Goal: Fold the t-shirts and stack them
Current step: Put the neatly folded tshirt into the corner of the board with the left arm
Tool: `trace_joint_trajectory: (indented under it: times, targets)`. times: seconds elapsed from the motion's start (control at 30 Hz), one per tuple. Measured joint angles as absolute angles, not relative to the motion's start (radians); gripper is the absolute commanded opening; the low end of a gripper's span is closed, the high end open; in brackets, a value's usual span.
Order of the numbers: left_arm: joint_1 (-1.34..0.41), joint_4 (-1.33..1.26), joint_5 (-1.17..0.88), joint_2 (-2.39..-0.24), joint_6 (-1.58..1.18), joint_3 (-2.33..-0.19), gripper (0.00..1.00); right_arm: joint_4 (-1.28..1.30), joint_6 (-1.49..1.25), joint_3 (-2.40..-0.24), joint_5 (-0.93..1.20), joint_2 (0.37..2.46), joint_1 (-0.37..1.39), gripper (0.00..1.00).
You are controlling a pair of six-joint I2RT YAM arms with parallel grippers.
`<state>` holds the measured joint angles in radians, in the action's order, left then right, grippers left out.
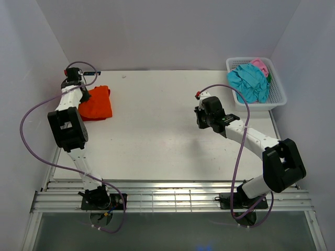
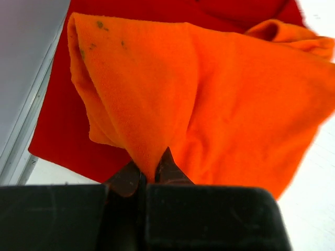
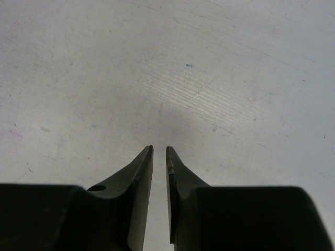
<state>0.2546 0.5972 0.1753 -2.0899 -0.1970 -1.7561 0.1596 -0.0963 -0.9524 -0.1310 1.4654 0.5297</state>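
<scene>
Far left of the basket, your left gripper pinches the orange shirt over the red shirt (probably to stack it). Nearer the basket, your right gripper hovers empty, jaws narrowly parted. A teal shirt and a pink shirt lie inside.

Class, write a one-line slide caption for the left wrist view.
Left gripper pinches a fold of the orange shirt, which lies over the red shirt.

Looking down past the right gripper onto a white table. Dark tapered fingers slightly apart, with a narrow strip of the table visible between the tips. Fine curved scratches and some small specks on the surface.
</scene>
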Motion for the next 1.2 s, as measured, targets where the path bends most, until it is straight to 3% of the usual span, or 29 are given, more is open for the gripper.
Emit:
trace_joint_trajectory:
  times: [0.6,1.2]
  targets:
    - [0.272,0.593,0.299,-2.164,-0.221,-1.861,0.00,0.164,-0.095,-0.952,-0.128,1.495,0.530,0.22]
    - [0.315,0.563,0.392,-2.249,-0.286,-1.824,0.00,0.171,-0.094,-0.952,-0.126,1.527,0.530,0.22]
